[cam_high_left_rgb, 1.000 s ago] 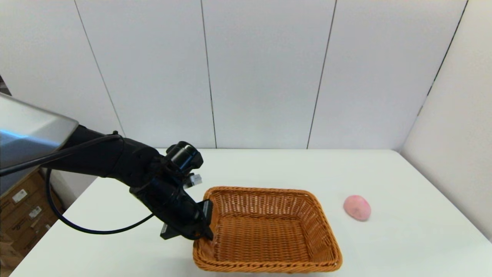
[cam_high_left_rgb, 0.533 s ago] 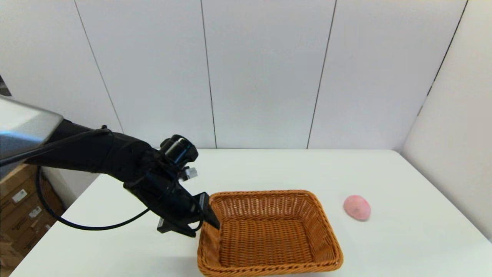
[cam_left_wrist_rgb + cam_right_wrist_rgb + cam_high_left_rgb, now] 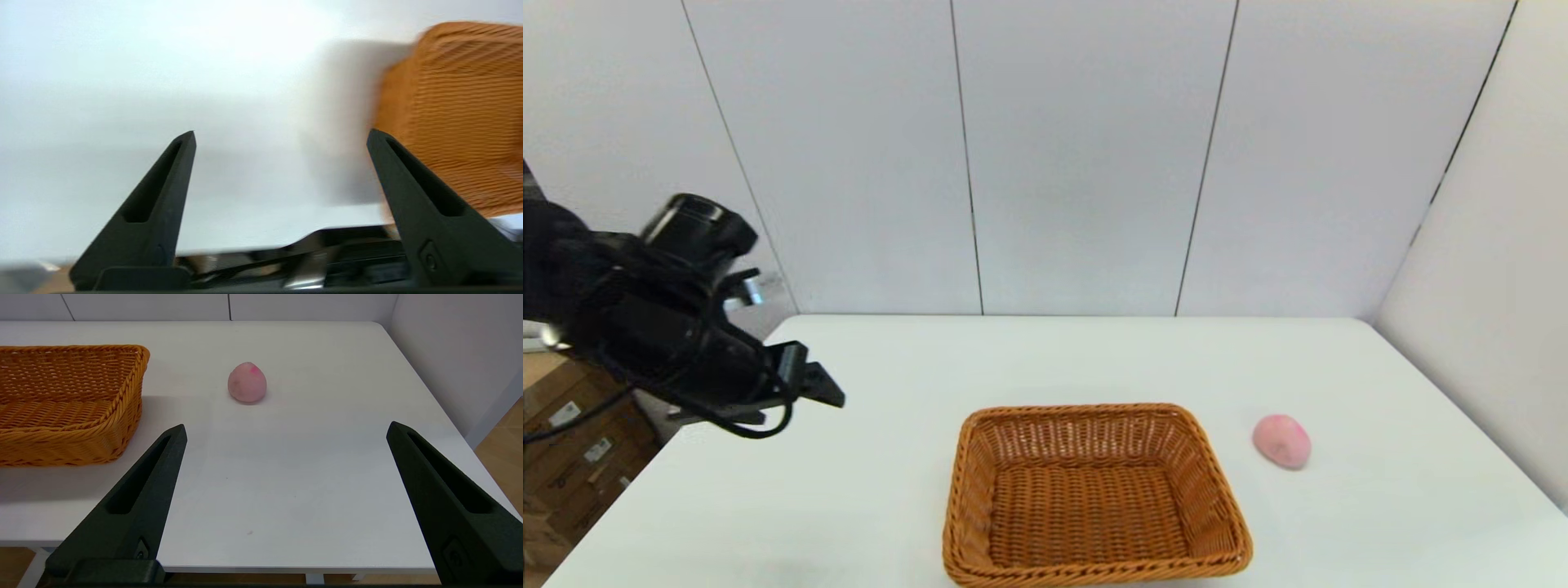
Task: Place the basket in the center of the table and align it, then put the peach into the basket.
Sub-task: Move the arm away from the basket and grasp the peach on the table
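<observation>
Two grippers, both spread and holding nothing: right gripper (image 3: pixel 286 430) low at the near edge of the worktop (image 3: pixel 1094 359), out of the head view; left gripper (image 3: pixel 821 384) raised over the worktop's left side, well apart from the basket (image 3: pixel 1094 494). Basket sits flat, near the front edge at about mid-width, long sides square to the worktop edge, nothing in it. Peach (image 3: pixel 1281 441) lies on the bare worktop just right of the basket, not touching it.
</observation>
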